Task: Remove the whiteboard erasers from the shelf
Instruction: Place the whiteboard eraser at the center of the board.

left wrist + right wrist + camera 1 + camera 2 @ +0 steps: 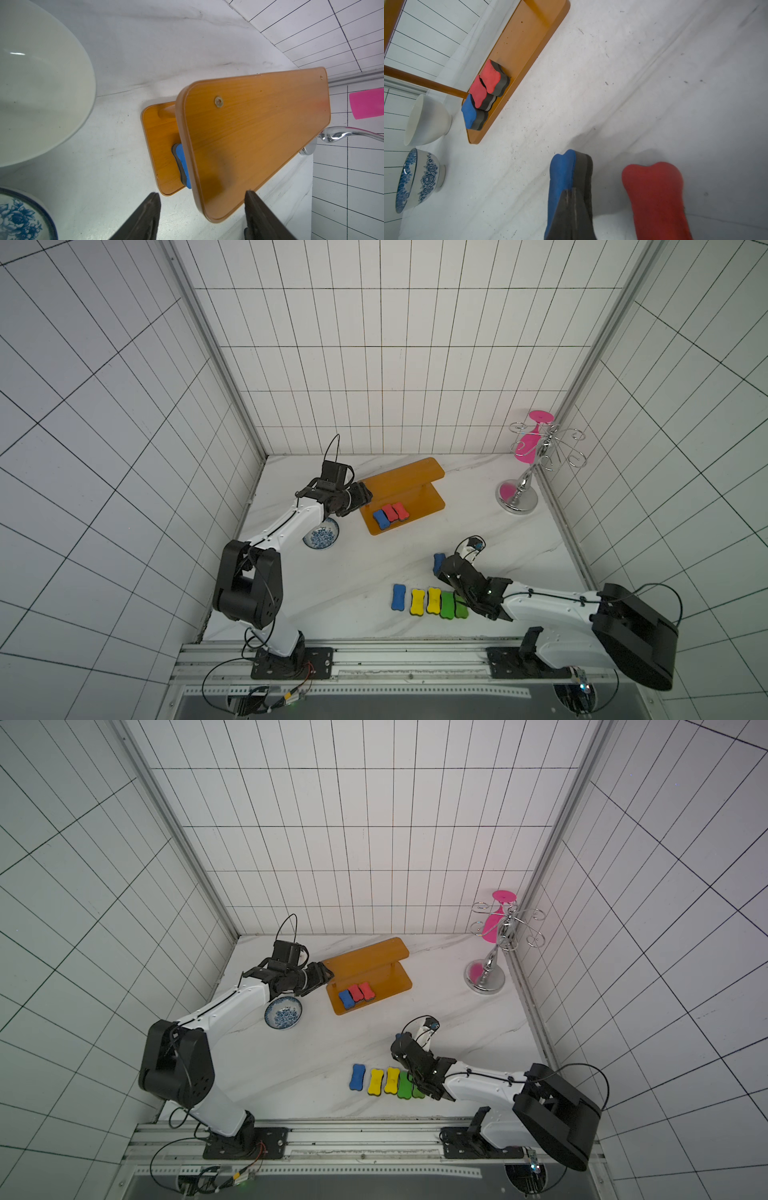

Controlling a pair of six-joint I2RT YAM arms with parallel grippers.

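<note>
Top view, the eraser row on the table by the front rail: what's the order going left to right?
blue eraser → yellow eraser → second yellow eraser → green eraser → second green eraser, partly covered.

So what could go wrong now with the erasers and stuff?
1. The left gripper hangs open at the top board of the shelf, while three erasers lie on the lower board; reaching in could bump and shove the shelf.
2. The patterned bowl sits close to the left gripper too, so a swing might knock it.
3. The right gripper is shut and empty just over a blue eraser beside a red eraser on the table; lowering it could land on one of them.
</note>
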